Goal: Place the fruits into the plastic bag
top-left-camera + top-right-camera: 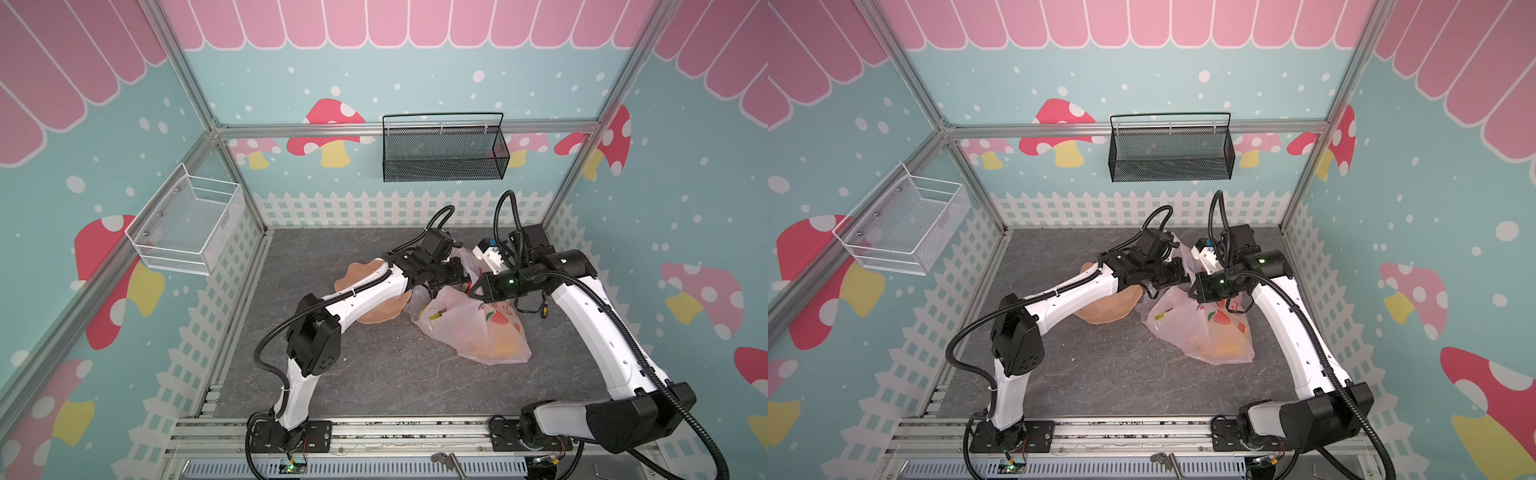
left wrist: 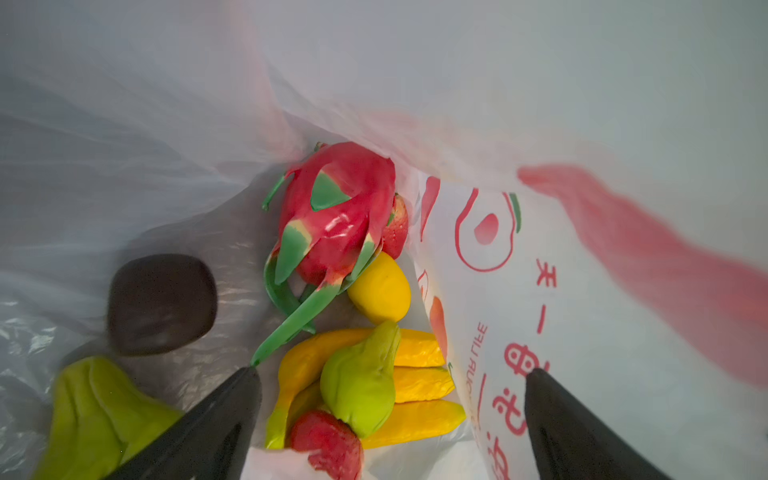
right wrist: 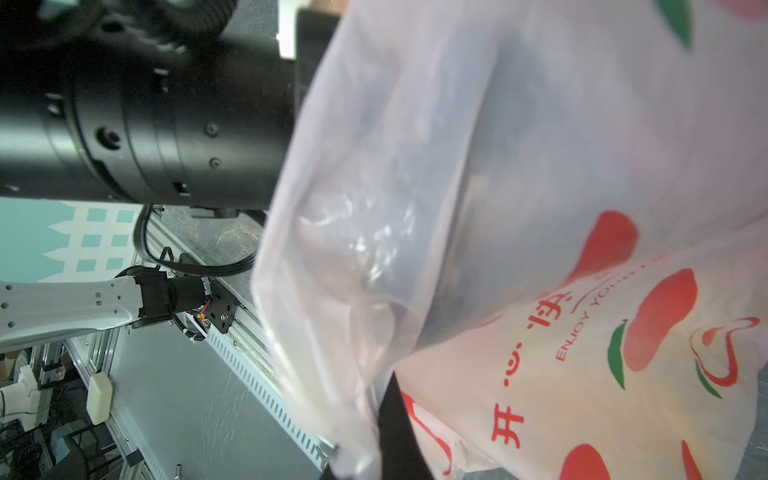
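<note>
Left claw (image 2: 392, 374) stands spread wide and empty, at the mouth of the plastic bag (image 2: 582, 291), its black fingers (image 2: 216, 428) framing the pile of fruits. Nearest to it a yellow-green pear (image 2: 361, 386) lies across the banana bunch (image 2: 419, 392), with a red strawberry-like piece (image 2: 328, 444) touching them and a second yellow-green fruit (image 2: 95, 415) by one finger. Further in sits the dark brown fruit (image 2: 162, 305), apart from the rest. Beyond it a yellow fruit (image 2: 380, 289) touches the dragon fruit (image 2: 336, 216), which rests against a fold of the film.

Right claw (image 3: 374, 440) is clenched, and film gathers at its black finger, so it appears to pinch the bag's rim and hold the mouth up. In both top views the bag lies on the grey table (image 1: 374, 386) between the two arms. The tan dish (image 1: 376, 316) just beside it, partly under the left arm, shows no fruit on its visible part. On the far walls hang a white basket (image 1: 187, 224) and a black basket (image 1: 444, 151).

The film looks thin, limp and slippery — likely to collapse if the rim is let go. The best hold is probably a bunched rim or a handle, not the smooth printed side. The glossy fruits seem light, yet together they will make the bag sag, and the round ones may roll toward the opening.
</note>
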`<state>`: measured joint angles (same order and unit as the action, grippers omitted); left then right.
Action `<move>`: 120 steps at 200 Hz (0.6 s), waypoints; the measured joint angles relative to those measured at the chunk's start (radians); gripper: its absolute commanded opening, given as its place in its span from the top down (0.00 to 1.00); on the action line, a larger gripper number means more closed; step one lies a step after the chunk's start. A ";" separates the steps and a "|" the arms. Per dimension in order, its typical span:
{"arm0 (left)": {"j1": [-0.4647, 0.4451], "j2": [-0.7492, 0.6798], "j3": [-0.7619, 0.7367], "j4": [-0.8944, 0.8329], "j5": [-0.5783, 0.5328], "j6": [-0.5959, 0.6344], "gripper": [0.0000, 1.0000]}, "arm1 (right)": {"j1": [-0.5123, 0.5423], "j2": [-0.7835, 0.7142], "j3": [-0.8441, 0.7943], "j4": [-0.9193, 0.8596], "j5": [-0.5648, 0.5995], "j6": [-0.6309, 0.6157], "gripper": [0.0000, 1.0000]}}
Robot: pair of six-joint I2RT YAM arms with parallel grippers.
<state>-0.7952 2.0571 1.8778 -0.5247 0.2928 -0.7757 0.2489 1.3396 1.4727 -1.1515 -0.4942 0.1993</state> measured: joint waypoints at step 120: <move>0.072 -0.262 -0.142 -0.247 -0.001 0.454 0.02 | 0.000 -0.008 0.000 -0.008 0.008 0.000 1.00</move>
<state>-0.7235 1.7947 1.7355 -0.7715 0.2916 -0.3222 0.2489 1.3315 1.4727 -1.1591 -0.4858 0.1989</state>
